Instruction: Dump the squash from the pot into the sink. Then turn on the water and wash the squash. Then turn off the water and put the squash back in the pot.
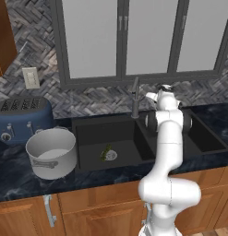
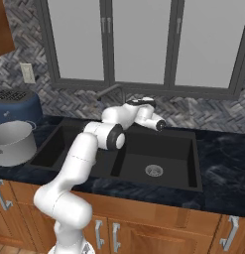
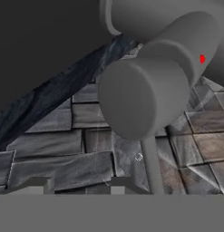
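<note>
Green squash is left by the sink drain while the faucet is approached for water; jaw state cannot be told.

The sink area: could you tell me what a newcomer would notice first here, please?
The white arm reaches over the black sink to the grey faucet at its back edge; the hand view shows the faucet's handle close up. The small green squash lies by the left basin's drain, and the pot stands on the counter left of the sink.
</note>
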Controlling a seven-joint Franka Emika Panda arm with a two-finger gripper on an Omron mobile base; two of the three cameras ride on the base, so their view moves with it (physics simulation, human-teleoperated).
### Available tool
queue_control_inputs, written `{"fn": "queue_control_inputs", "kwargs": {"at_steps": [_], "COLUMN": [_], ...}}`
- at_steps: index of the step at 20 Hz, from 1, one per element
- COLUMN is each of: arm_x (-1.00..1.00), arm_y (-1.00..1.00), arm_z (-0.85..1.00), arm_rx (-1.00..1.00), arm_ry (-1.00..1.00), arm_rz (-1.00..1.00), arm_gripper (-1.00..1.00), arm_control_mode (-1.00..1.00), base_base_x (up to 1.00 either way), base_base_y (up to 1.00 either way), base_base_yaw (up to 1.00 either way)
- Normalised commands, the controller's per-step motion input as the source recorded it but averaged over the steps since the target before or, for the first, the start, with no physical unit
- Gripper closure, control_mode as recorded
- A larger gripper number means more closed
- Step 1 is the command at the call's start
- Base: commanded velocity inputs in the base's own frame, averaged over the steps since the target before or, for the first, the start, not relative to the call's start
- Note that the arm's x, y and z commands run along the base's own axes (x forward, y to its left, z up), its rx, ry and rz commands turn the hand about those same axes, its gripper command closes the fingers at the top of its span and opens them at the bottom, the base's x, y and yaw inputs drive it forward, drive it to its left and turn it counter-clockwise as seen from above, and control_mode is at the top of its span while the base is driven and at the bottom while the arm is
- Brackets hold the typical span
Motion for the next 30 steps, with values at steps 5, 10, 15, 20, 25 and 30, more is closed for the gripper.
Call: {"fn": "queue_control_inputs", "kwargs": {"at_steps": [5, 10, 15, 20, 25, 30], "arm_x": [0.25, 0.26, 0.04, -0.75, -1.0, -1.0], "arm_y": [0.69, 0.67, -0.11, -0.1, 0.0, 0.06], "arm_z": [0.36, 0.36, 0.61, 0.99, 1.0, 0.89], "arm_rx": [0.04, 0.01, -0.02, -0.01, -0.01, -0.07], "arm_ry": [0.0, 0.0, -0.01, -0.1, -0.14, -0.1], "arm_rz": [0.12, 0.09, -0.04, -0.15, -0.14, -0.12], "arm_gripper": [-1.0, -1.0, -1.0, -1.0, -1.0, -1.0], "arm_control_mode": [-1.0, -1.0, -1.0, -1.0, -1.0, -1.0], "base_base_x": [0.0, 0.0, 0.0, 0.0, 0.0, 0.0], "base_base_y": [0.0, 0.0, 0.0, 0.0, 0.0, 0.0], "base_base_yaw": [0.0, 0.0, 0.0, 0.0, 0.0, 0.0]}}
